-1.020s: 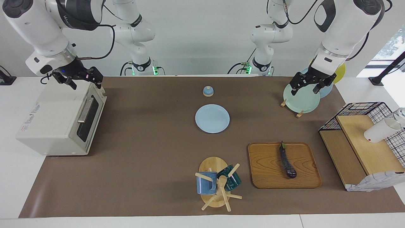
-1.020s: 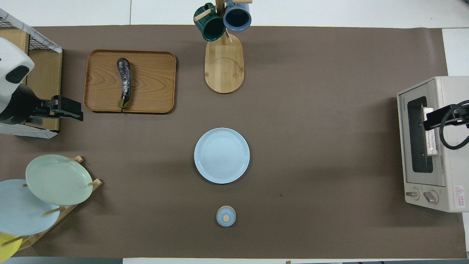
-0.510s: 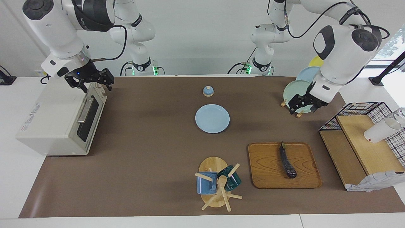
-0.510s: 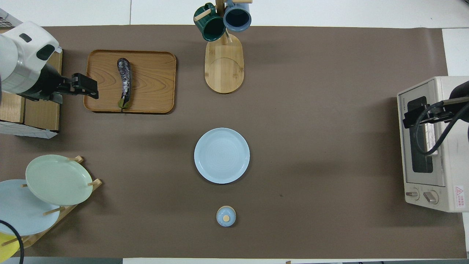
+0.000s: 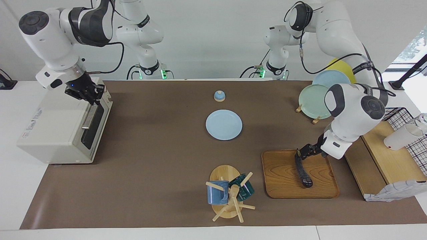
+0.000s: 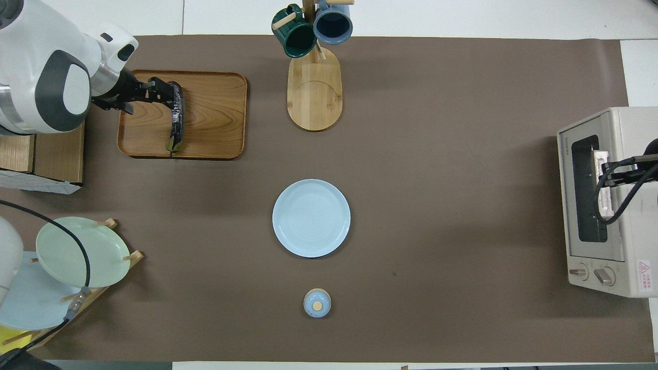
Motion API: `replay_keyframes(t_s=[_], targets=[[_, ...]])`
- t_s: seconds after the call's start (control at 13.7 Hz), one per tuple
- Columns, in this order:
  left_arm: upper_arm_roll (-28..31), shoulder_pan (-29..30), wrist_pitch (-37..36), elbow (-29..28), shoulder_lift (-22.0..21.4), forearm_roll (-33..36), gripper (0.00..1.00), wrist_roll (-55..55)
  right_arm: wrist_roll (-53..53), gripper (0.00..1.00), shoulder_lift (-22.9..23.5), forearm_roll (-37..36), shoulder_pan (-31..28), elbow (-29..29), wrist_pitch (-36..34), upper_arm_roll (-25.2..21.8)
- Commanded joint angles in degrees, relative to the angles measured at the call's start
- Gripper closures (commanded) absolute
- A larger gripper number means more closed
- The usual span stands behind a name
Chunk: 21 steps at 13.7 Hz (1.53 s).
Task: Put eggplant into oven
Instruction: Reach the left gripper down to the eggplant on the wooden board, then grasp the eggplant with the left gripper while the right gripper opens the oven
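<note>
In the facing view, the boxy cream-white toaster oven [image 5: 63, 126] with the dark glass door sits at the right arm's end of the table, and its door looks shut. The right gripper [image 5: 89, 96] is down at the top edge of that door, close to the metal bar handle [image 5: 90, 115]; whether its fingers are apart or together cannot be told. Near the middle of the brown mat lies a round light blue plate [image 5: 224, 125], and a small blue knob-shaped lid [image 5: 219, 96] sits nearer to the robots than the plate. A wooden mug stand [image 5: 227, 193] holding a blue mug and a green mug is farther from the robots. Toward the left arm's end lies a flat brown wooden tray [image 5: 283, 176], and on it rests the long, thin, dark purple eggplant [image 5: 303, 171], with its stem tip pointing toward the robots. The left gripper [image 5: 305, 152] is low over the eggplant, right at it; its fingers cannot be made out, and the eggplant lies flat on the tray.
</note>
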Motion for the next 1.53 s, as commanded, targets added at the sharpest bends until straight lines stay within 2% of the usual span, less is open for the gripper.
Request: replay_keyframes(t_s=[0.0, 0.29, 0.44, 0.66, 0.8, 0.95, 1.02, 1.09, 1.17, 1.24, 1.46], targets=[[-0.3, 1.0, 1.9, 5.1, 5.2, 2.3, 0.00, 4.6, 9.0, 1.00, -2.1, -2.4, 0.2, -4.3, 2.2, 0.6], [-0.3, 0.7, 6.3, 0.1, 4.5, 2.1, 0.00, 5.0, 7.6, 1.00, -0.7, -8.9, 2.3, -5.1, 4.7, 1.1], [-0.6, 0.5, 6.8, -0.5, 4.4, 2.0, 0.00, 4.9, 7.2, 1.00, -0.4, -9.0, 0.5, -6.8, 6.3, 1.0], [-0.6, -0.5, 8.8, -4.3, 3.0, 2.5, 0.00, 5.2, 3.5, 1.00, -0.3, -9.0, -0.6, -7.9, 8.2, 1.0], [-0.6, -0.7, 9.0, -5.3, 2.6, 2.5, 0.05, 5.9, 2.9, 1.00, -0.4, -9.0, -0.6, -8.4, 8.4, 1.0], [-0.6, -1.0, 9.0, -6.2, 2.1, 2.8, 0.18, 6.3, 0.7, 1.00, -0.5, -9.0, -0.8, -8.9, 8.4, 1.0], [-0.6, -1.1, 9.0, -6.2, 2.1, 3.0, 0.33, 6.4, -0.5, 1.00, -0.5, -9.0, -1.6, -9.5, 8.4, 1.0], [-0.6, -1.1, 8.8, -6.3, 2.0, 3.0, 0.65, 6.4, -0.9, 1.00, -0.6, -9.0, -1.9, -10.2, 8.9, 1.0], [-0.6, -1.1, 8.8, -6.2, 2.0, 3.0, 0.91, 6.6, -0.9, 1.00, -0.7, -9.0, -1.9, -10.8, 9.9, 1.0], [-0.7, -1.1, 8.7, -6.2, 2.0, 3.0, 1.00, 7.5, -1.0, 1.00, -0.8, -9.0, -1.9, -11.0, 10.0, 1.0], [-0.8, -1.0, 6.3, -4.7, 1.9, 2.4, 1.00, 8.1, -0.9, 1.00, -0.8, -8.4, -1.8, -12.1, 10.4, 1.0]])
